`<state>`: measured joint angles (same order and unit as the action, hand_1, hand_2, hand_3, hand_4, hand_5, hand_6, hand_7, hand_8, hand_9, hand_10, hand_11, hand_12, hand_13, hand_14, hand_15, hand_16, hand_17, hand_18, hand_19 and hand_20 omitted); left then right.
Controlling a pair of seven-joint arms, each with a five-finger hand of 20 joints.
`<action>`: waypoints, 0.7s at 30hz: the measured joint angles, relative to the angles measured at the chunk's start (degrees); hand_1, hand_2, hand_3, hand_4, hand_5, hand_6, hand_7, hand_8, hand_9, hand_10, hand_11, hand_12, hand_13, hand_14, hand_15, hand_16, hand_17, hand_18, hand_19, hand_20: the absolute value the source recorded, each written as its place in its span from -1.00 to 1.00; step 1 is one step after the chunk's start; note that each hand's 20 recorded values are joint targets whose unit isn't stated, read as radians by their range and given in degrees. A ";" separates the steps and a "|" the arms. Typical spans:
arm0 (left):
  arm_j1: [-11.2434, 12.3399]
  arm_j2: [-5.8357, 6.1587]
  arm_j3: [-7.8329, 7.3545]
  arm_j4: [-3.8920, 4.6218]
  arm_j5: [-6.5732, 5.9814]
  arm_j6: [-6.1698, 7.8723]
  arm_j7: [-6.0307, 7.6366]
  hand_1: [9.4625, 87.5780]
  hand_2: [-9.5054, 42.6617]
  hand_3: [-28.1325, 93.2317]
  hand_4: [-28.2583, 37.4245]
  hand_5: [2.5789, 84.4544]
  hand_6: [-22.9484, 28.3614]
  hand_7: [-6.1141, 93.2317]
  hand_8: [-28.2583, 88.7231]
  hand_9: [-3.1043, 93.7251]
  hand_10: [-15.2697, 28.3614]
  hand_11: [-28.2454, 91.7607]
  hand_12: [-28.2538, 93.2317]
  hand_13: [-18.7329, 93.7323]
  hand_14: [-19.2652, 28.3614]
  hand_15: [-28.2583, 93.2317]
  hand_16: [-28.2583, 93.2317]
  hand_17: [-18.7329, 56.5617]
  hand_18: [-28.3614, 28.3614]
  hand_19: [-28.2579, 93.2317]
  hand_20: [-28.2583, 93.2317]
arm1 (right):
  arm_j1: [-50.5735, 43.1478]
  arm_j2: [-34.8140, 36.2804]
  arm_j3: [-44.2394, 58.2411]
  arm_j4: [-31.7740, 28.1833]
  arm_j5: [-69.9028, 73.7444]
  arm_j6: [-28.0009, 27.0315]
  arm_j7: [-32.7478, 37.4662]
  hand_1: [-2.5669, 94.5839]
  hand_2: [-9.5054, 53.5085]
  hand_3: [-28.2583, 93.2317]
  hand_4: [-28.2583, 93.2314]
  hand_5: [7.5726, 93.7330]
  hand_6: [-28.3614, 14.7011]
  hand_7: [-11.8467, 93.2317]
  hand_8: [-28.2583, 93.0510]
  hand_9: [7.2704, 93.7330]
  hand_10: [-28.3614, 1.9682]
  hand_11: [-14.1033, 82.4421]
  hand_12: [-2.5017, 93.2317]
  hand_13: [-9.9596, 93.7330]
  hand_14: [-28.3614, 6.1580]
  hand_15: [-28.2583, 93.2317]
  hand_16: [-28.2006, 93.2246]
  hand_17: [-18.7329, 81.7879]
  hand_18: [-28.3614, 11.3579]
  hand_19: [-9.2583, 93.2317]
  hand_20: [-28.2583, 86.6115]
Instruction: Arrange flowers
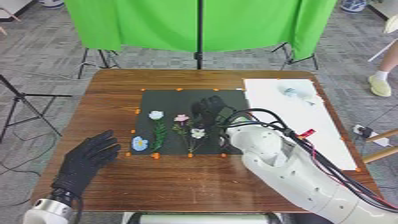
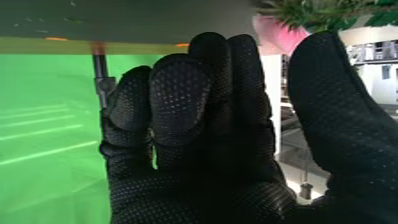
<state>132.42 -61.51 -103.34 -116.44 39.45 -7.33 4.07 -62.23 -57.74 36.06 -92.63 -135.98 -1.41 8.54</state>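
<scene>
white flower [image 1: 156,115] lengthwise near to far, bloom farthest, right hand [image 1: 209,106] fingers curled, thumb apart

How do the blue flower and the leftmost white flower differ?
The blue flower shows no long stem; the white flower has a long green one. The blue flower lies at the near left of the dark mat, while the white flower's head lies farther from the robot. Both lie on the mat.

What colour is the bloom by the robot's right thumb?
The bloom is pink; the right wrist view shows it best.
</scene>
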 measured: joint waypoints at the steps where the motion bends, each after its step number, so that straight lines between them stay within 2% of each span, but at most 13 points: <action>1: 0.00 0.00 0.00 0.00 0.00 0.00 0.00 -0.61 -0.55 0.61 -0.93 -0.15 0.08 -0.50 -0.66 -0.27 0.29 -0.13 -0.25 -0.23 0.47 0.06 -0.54 -0.73 0.73 0.28 -0.40 | -0.18 0.06 0.28 -0.25 -0.08 0.28 0.03 -0.24 -1.00 0.84 -1.00 -0.05 0.39 0.12 -0.89 0.14 0.27 0.28 -0.28 0.39 0.40 0.62 -0.13 -0.03 -0.40 0.75 0.27; 6: 0.07 -0.04 -0.01 -0.01 0.00 0.01 0.06 -0.61 -0.55 0.61 -0.93 -0.15 0.08 -0.50 -0.66 -0.27 0.29 -0.13 -0.25 -0.23 0.47 0.06 -0.54 -0.74 0.73 0.28 -0.40 | -0.56 1.04 1.65 -1.54 0.12 2.53 2.00 -0.31 -0.98 0.88 -1.00 -0.23 0.30 0.10 -0.89 -0.15 0.10 0.23 -0.39 0.14 0.28 0.51 -0.22 -0.14 -0.39 0.68 0.25; 10: 0.19 -0.12 -0.06 -0.04 0.00 0.04 0.13 -0.61 -0.55 0.61 -0.93 -0.15 0.08 -0.50 -0.66 -0.27 0.29 -0.13 -0.25 -0.23 0.47 0.06 -0.54 -0.73 0.73 0.28 -0.41 | 0.16 3.34 2.54 -1.74 1.59 3.28 6.25 -0.38 -0.97 0.89 -1.00 -0.44 0.25 0.05 -0.88 -0.38 0.07 -0.02 -0.46 -0.17 0.08 0.16 -0.28 -0.31 -0.44 0.39 0.07; 13: 0.33 -0.17 -0.09 -0.06 0.00 0.05 0.20 -0.61 -0.55 0.61 -0.93 -0.15 0.09 -0.50 -0.66 -0.27 0.29 -0.13 -0.25 -0.23 0.47 0.06 -0.54 -0.74 0.73 0.28 -0.40 | 0.38 6.44 3.84 -2.05 3.51 3.26 9.85 -0.42 -0.98 0.88 -1.00 -0.58 0.15 -0.17 -0.79 -0.56 0.03 -0.35 -0.44 -0.36 -0.07 -0.19 -0.17 -0.44 -0.55 0.23 -0.11; 16: 0.47 -0.21 -0.11 -0.08 0.00 0.05 0.32 -0.61 -0.55 0.61 -0.93 -0.15 0.09 -0.50 -0.66 -0.27 0.29 -0.13 -0.25 -0.23 0.47 0.06 -0.54 -0.74 0.73 0.28 -0.40 | -0.19 10.28 6.43 -2.31 5.40 2.44 12.56 -0.44 -0.98 0.87 -1.00 -0.64 0.10 -0.30 -0.75 -0.63 0.00 -0.51 -0.44 -0.43 -0.17 -0.38 -0.13 -0.51 -0.62 0.13 -0.19; 21: 0.69 -0.24 -0.15 -0.12 0.01 0.08 0.63 -0.61 -0.55 0.61 -0.93 -0.15 0.08 -0.50 -0.66 -0.27 0.29 -0.13 -0.25 -0.23 0.47 0.06 -0.54 -0.74 0.73 0.28 -0.40 | -1.84 16.69 10.62 -1.27 8.77 0.65 15.49 -0.45 -0.99 0.87 -1.00 -0.66 0.08 -0.33 -0.73 -0.66 -0.01 -0.56 -0.45 -0.44 -0.20 -0.44 -0.12 -0.53 -0.64 0.12 -0.22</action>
<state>133.11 -61.75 -103.49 -116.56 39.46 -7.25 4.70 -64.07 -41.05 46.68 -93.91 -127.22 -0.76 24.02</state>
